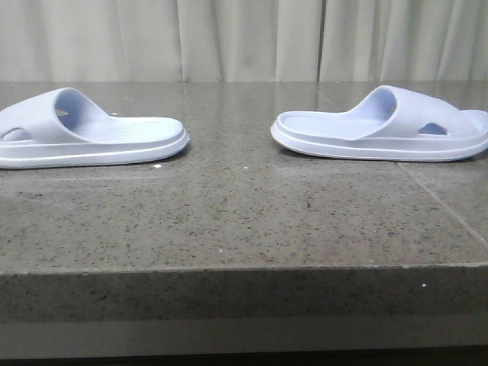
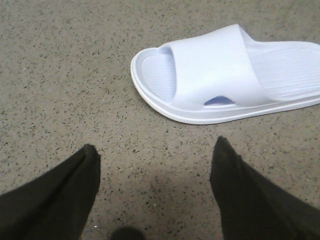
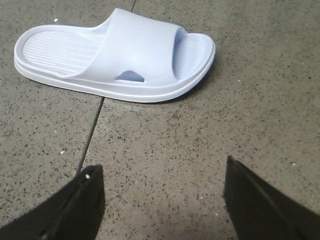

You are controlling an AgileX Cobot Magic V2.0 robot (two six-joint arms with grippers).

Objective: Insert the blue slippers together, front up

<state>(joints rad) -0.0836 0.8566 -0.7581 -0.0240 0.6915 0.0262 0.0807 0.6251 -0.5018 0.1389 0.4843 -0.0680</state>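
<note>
speckled stone table [image 1: 244, 229], two blue slippers [image 1: 84, 130] [image 1: 385, 126]

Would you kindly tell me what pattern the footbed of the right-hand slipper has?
Fine parallel ribs across the pale blue foam slipper's footbed, clearest in the right wrist view.

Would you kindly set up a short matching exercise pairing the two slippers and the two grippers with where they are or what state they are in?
Column one:
1. Left slipper
2. Right slipper
3. Left gripper
4. Right gripper

Column two:
A. Open and empty, above a dark seam in the countertop
B. Lies flat with its heel end toward the right slipper
C. Open and empty, above unbroken speckled stone
D. Lies flat on the right side of the countertop

Pairs: 1-B, 2-D, 3-C, 4-A
</note>
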